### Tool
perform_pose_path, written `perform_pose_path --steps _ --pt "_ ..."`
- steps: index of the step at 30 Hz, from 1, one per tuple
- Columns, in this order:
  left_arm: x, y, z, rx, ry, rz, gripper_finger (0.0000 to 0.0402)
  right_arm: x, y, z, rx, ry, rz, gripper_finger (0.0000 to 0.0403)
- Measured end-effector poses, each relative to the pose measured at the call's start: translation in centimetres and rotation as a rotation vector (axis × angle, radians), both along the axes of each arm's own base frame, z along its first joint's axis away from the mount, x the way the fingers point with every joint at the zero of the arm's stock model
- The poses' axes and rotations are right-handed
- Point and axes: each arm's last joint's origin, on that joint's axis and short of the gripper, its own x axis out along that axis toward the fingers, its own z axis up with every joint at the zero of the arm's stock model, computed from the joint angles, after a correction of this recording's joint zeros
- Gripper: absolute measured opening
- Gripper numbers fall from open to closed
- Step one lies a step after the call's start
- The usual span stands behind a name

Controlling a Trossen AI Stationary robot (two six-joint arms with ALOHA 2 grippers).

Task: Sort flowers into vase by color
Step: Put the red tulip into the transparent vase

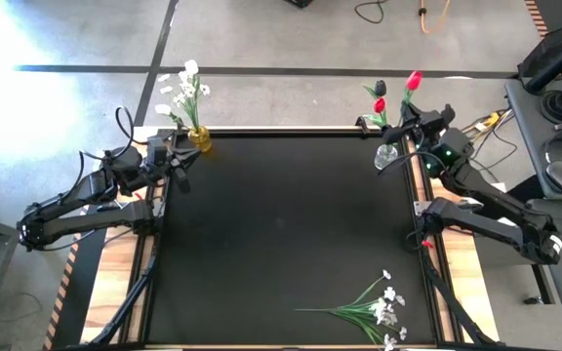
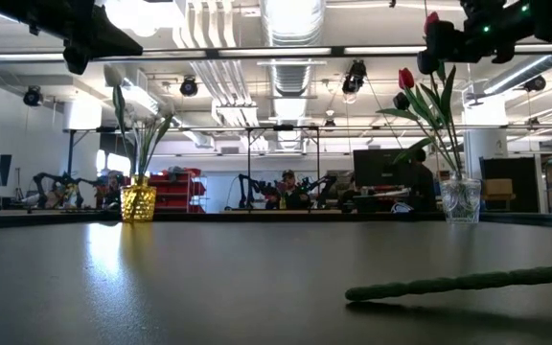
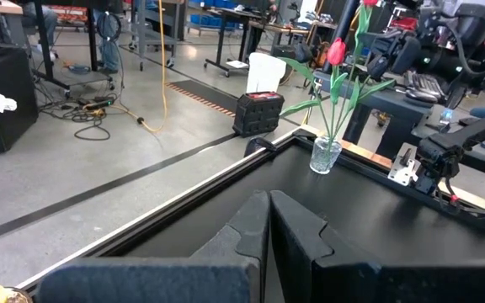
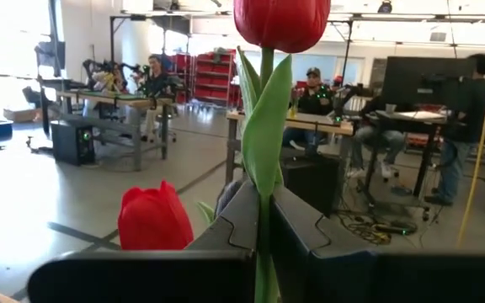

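A red tulip (image 4: pixel 280 21) stands upright with my right gripper (image 4: pixel 263 198) shut on its green stem, at the table's far right corner (image 1: pixel 405 122). Just below it a clear glass vase (image 1: pixel 386 156) holds another red tulip (image 4: pixel 154 220) and a dark one (image 1: pixel 380 89). A yellow vase (image 1: pixel 200 139) at the far left corner holds white-blossomed flowers (image 1: pixel 185 86). My left gripper (image 1: pixel 180 161) hovers shut beside it, with nothing between its fingers (image 3: pixel 269 198). Sprays of white blossoms (image 1: pixel 377 308) lie flat on the table at the near right. My right gripper pinches the red tulip's stem and leaf (image 4: pixel 264 172) between its two fingers, well below the head. The fingers come roughly level and lie across the stem. The tulip stands upright with its head above the fingers. Whether its lower end is in the clear vase I cannot tell.
The black table top (image 1: pixel 281 234) lies bare between the two vases. One green stem (image 2: pixel 468 282) of the sprays lies along the near right. Wooden side rails (image 1: pixel 125 253) border the table. Beyond it are desks, cables and seated people (image 4: pixel 310 93).
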Motion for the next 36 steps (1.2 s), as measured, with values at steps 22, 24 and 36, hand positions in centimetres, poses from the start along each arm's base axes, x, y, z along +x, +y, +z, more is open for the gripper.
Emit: perform_pose_path --steps 22,24,36 --pt "0.0 0.0 0.0 -0.001 0.001 0.000 0.0000 0.8 -0.7 -3.5 0.073 0.142 -0.002 0.0012" --pt "0.0 0.0 0.0 -0.001 0.001 0.000 0.0000 0.9 -0.8 -3.6 0.077 0.147 -0.002 0.0012" --pt "0.0 0.0 0.0 -0.001 0.002 0.000 0.0000 0.9 -0.8 -4.4 0.155 0.195 0.000 0.0012"
